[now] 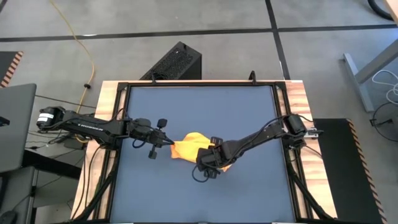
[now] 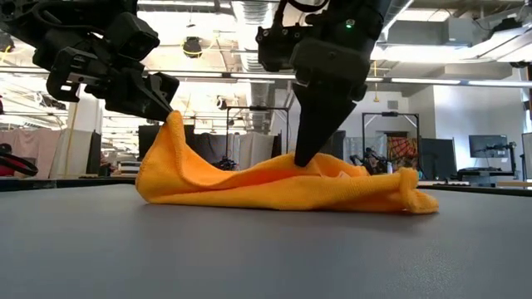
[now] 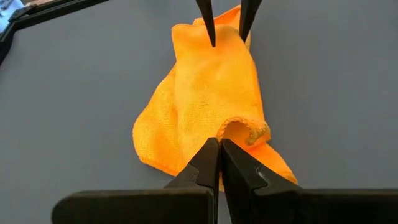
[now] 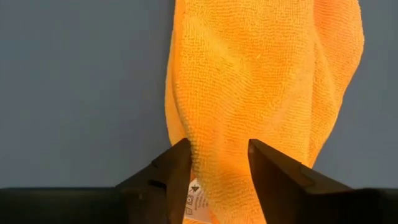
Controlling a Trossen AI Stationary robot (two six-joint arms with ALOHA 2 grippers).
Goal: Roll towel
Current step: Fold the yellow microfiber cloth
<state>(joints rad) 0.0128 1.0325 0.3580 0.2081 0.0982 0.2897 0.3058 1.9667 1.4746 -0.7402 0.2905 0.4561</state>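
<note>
Table (image 1: 249, 106): it is carrying the towel (image 1: 189, 147) near its middle, bunched and loosely folded lengthwise, not a roll yet.
Progress: I am judging the rolling barely begun; most is left.
Left gripper (image 3: 219, 163): I am pinching one towel end, lifting it.
Right gripper (image 4: 219, 163): I am straddling the towel's middle, fingers parted, tag (image 4: 198, 200) between.

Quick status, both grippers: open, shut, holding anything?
Left gripper: jaws shut on the towel, pinching one end lifted off the table.
Right gripper: jaws open, astride the towel's middle, not clamped.
</note>
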